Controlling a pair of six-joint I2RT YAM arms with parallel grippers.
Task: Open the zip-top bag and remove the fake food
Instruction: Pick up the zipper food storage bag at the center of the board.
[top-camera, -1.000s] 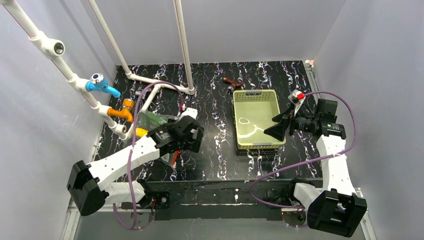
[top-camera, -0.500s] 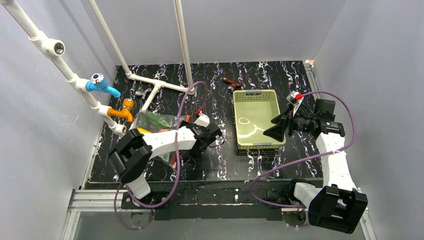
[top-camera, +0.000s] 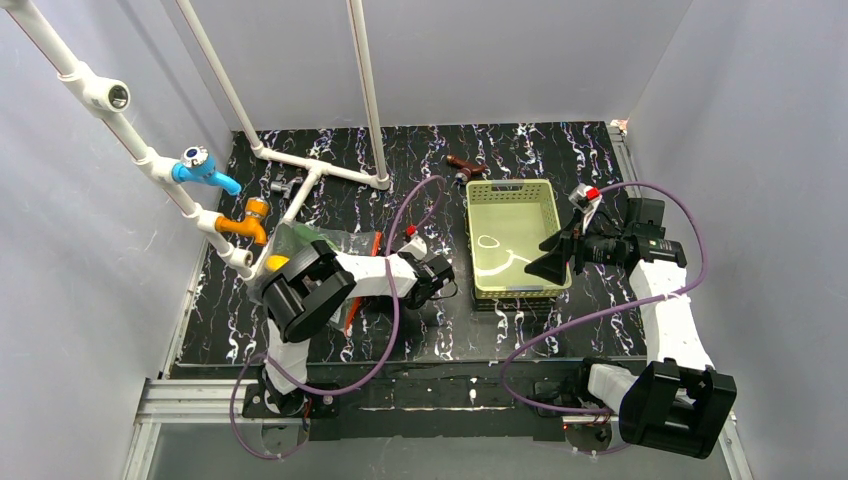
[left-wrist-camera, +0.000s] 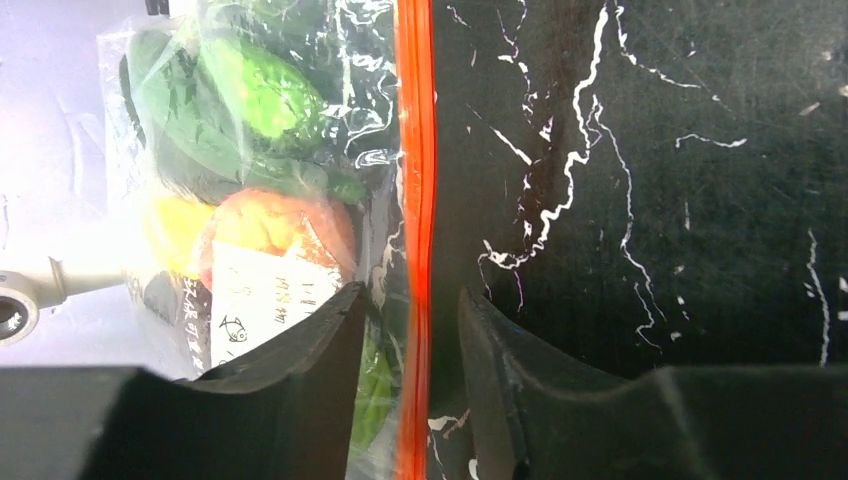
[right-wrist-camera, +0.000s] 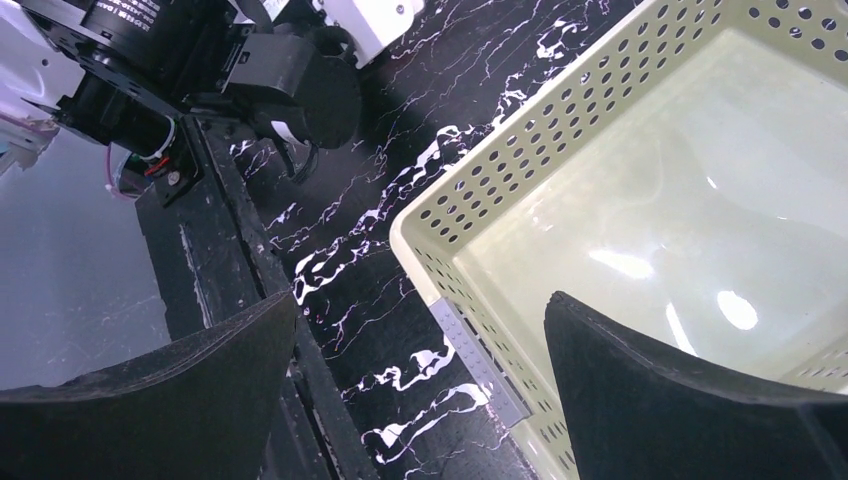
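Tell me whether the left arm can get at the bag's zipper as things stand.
Probably yes: the left end effector straddles the zipper strip of the bag, jaws apart on either side, with nothing else in between.

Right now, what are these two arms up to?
The left gripper has its jaws either side of the orange zipper on the bag, not yet pinching it. The bag lies on the table, looks zipped, and has the fake food inside. The right gripper hangs open over a corner of the empty basket.
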